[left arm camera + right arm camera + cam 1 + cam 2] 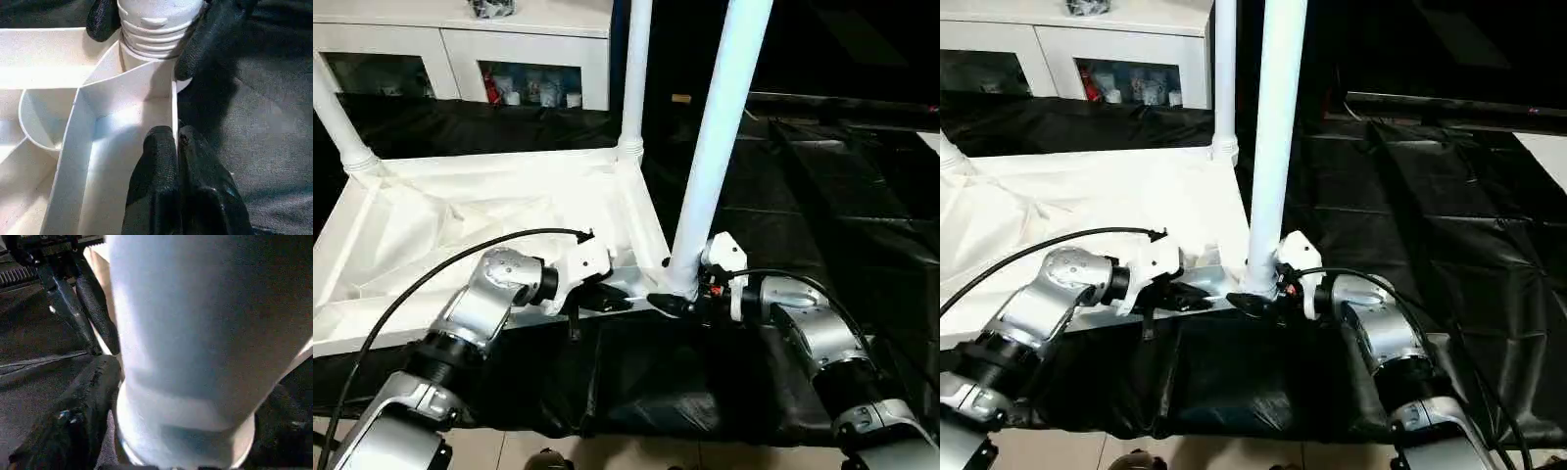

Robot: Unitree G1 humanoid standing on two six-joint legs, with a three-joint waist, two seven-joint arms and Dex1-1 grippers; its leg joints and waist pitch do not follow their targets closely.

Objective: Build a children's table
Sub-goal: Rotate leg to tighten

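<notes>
— Grippers first: what do they hold?

— The left gripper [607, 297] is clamped tight on the near side wall of the table top [460, 235]; in the left wrist view its two black fingers [164, 171] pinch the thin white rim from either side, close to the near right corner. The right gripper [677, 302] has its fingers spread around the base of a leg [720, 137], one finger [83, 416] on each side of the tube. Whether they press on it, I cannot tell.

— And that leg?

— It stands upright in the round socket at the near right corner of the top, with ribbed rings showing at its foot in the left wrist view.

— Where is the table itself?

— The top lies upside down on the black-draped work surface [862, 215], ribbed underside up, its near edge at the near edge of the surface. Two more legs stand in it: one [634, 73] at the far right corner, another [337, 113] at the far left corner, leaning outward.

— Anything behind?

— A white cabinet [460, 49] with glass doors stands beyond the far edge.
</notes>
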